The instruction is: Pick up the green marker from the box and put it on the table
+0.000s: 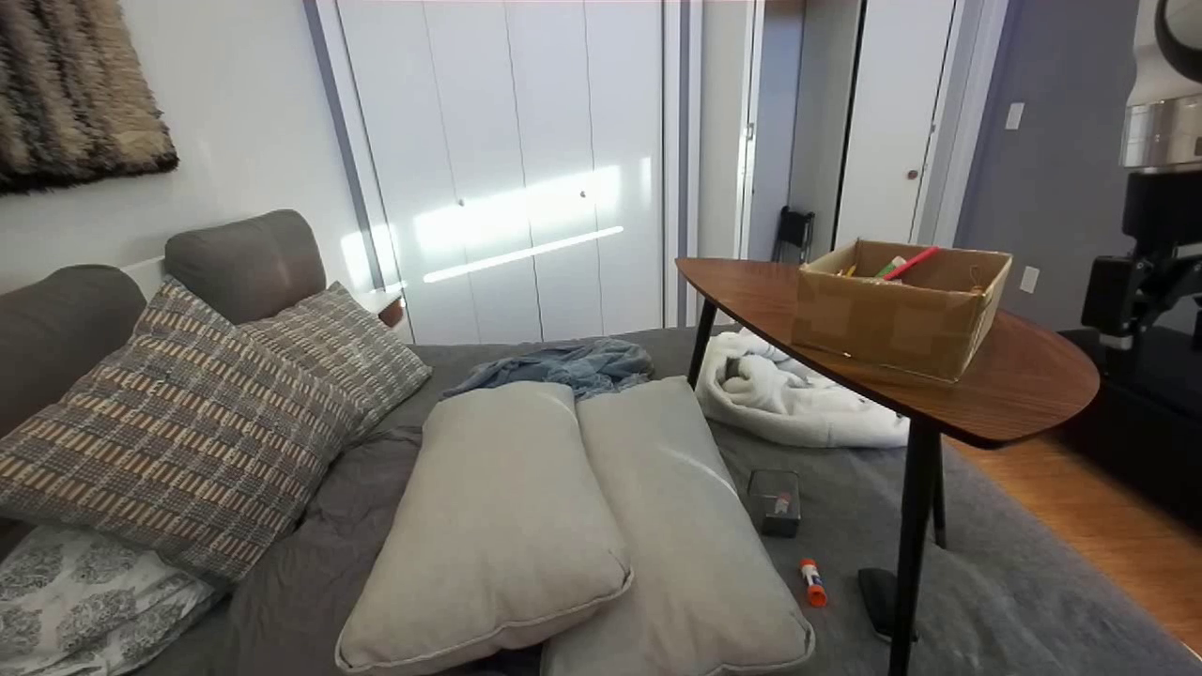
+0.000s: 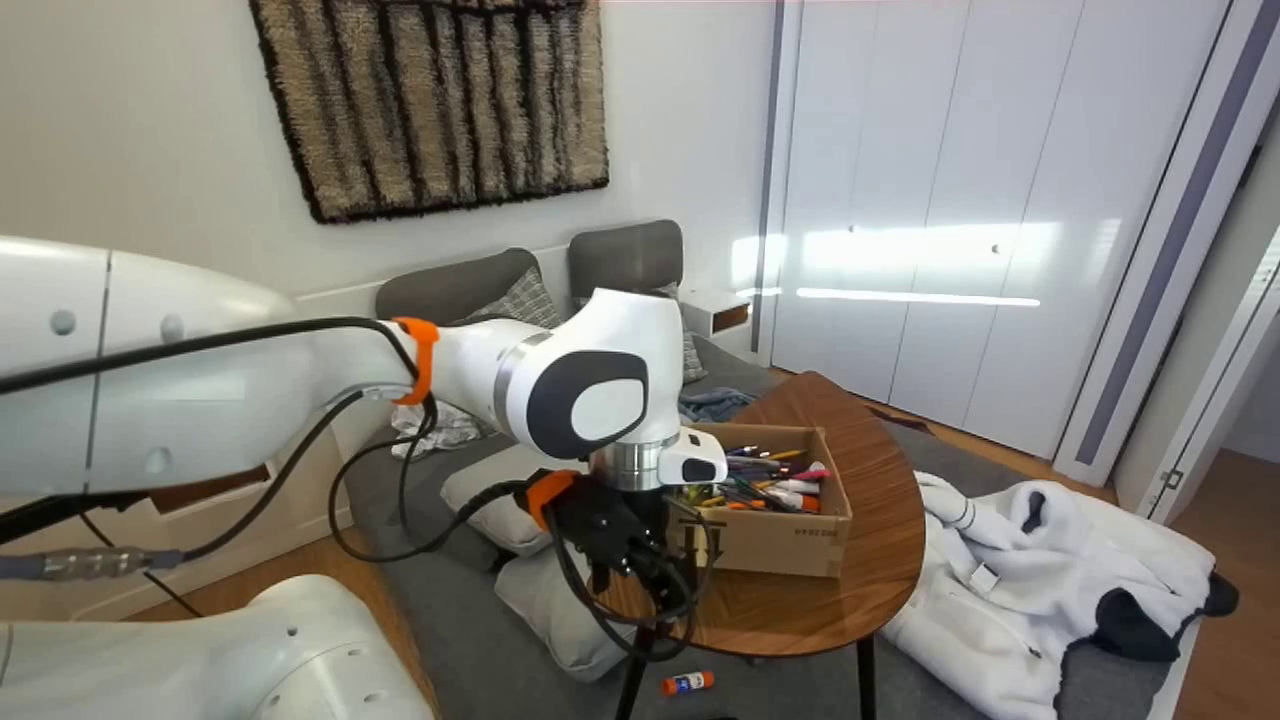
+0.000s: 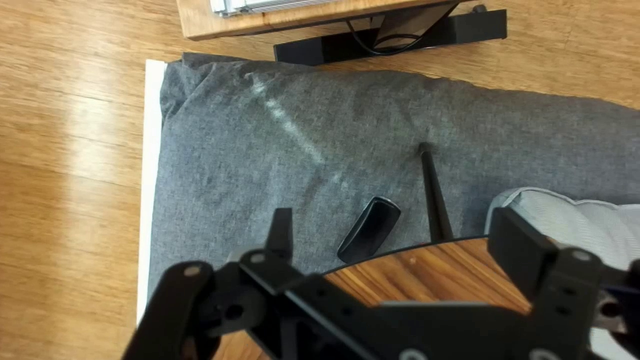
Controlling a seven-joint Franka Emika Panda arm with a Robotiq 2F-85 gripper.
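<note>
Hanging by the edge of the table point(image 3: 430, 272), the gripper point(image 3: 392, 222) has its jaws spread wide. Near the gripper sits the box point(image 1: 873, 324), the green marker point(image 1: 889, 268) inside by a red stick point(image 1: 913, 262).

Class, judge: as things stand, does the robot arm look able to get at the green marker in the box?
Probably yes, from above: the box is uncovered, and the end effector is open, though a red stick appears beside the green marker.
</note>
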